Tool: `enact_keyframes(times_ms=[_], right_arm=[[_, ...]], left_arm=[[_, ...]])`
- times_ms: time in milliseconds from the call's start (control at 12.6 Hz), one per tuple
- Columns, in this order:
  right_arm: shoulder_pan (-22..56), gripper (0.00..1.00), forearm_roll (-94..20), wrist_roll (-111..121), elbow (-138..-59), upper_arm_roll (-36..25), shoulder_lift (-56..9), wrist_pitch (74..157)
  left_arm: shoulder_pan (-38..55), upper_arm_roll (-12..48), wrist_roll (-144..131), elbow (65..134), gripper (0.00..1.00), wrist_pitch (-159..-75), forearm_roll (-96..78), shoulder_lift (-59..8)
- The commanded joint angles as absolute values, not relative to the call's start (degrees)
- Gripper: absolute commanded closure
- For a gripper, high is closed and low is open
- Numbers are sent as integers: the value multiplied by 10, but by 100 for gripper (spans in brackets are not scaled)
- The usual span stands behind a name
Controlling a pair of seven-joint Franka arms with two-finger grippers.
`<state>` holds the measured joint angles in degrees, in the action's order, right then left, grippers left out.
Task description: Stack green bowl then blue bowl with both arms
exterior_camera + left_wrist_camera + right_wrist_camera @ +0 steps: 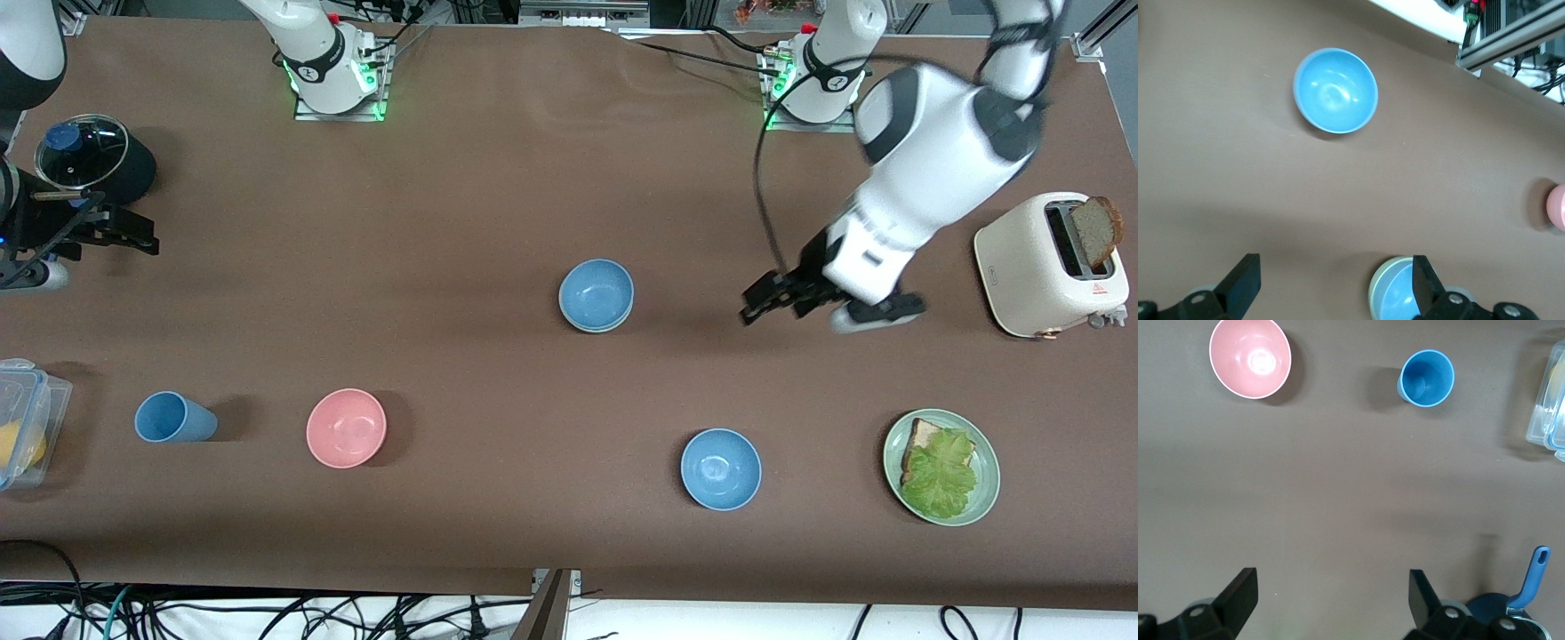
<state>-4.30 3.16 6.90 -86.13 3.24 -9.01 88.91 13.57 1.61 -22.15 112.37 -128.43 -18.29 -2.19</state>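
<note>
Even, bright overhead light across the brown table (pixel 498 178), no harsh glare. Soft shadows sit beside the pink bowl (pixel 346 428) and the blue cup (pixel 173 418). The left arm (pixel 925 169) smears with motion blur, its edges ghosted. Small glints shine inside the glossy blue bowl (pixel 1335 90). In the left wrist view, both fingers show dark and fairly crisp-edged, in focus.
</note>
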Motion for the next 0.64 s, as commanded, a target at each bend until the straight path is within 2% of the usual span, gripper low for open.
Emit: enact_keyframes(times_ms=[0, 79, 238, 318, 556], right_arm=[[-43, 0, 33, 62, -862, 33, -83, 888], [-43, 0, 33, 62, -862, 33, -83, 888], [-43, 0, 33, 62, -862, 33, -83, 888], [-43, 0, 33, 62, -862, 33, -83, 888], [-43, 0, 33, 62, -862, 33, -83, 888]], left_arm=[[107, -15, -142, 1172, 0, -1188, -156, 77], [107, -42, -121, 1170, 0, -1156, -105, 99], [107, -82, -100, 1121, 0, -1057, -31, 107], [108, -85, -97, 1096, 0, -1018, -2, 106], [114, -86, -97, 1052, 0, -978, 55, 101]])
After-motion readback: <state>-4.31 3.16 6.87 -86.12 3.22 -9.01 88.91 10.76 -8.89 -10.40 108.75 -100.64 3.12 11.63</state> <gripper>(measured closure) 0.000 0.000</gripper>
